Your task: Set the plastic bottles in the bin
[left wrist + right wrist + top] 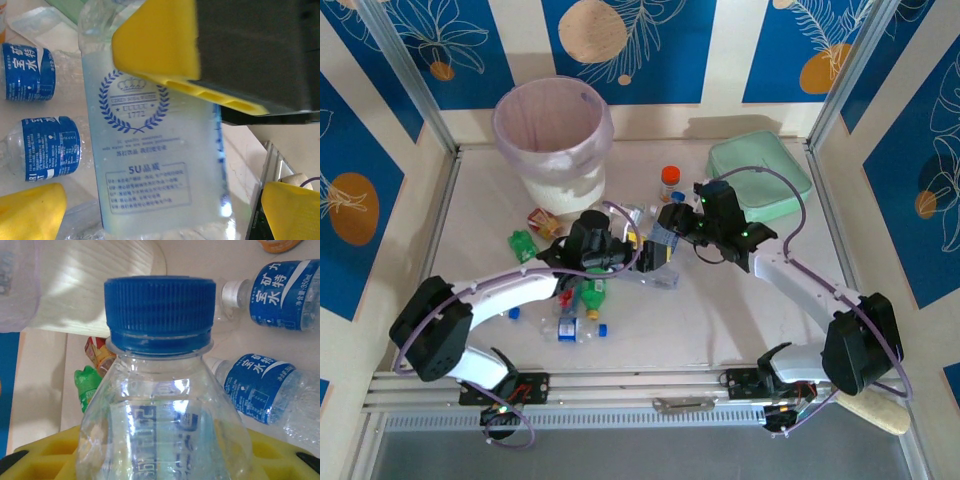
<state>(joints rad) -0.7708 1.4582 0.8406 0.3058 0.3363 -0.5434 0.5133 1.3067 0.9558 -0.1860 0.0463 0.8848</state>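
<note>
Plastic bottles [570,325] lie loose on the counter [720,320] nearest the arm bases, clear ones with blue labels and a green one among them. Just beyond, mid-counter, the right gripper [160,462] is clenched on a blue-capped bottle [160,400], cap upward in its wrist view. The left gripper [162,207] is released, its yellow fingers [30,212] spread either side of a pale-labelled bottle [160,150] without touching it. We judge this to be the same bottle, and the step a handover to the left arm. To do it well, the left gripper should close squarely on the labelled body, clear of the right gripper's finger, and hold firm before the right lets go. The thin wall will likely buckle under a hard squeeze. The bin [560,188] stands at the far left, well apart. We advise release only above its open mouth.
</note>
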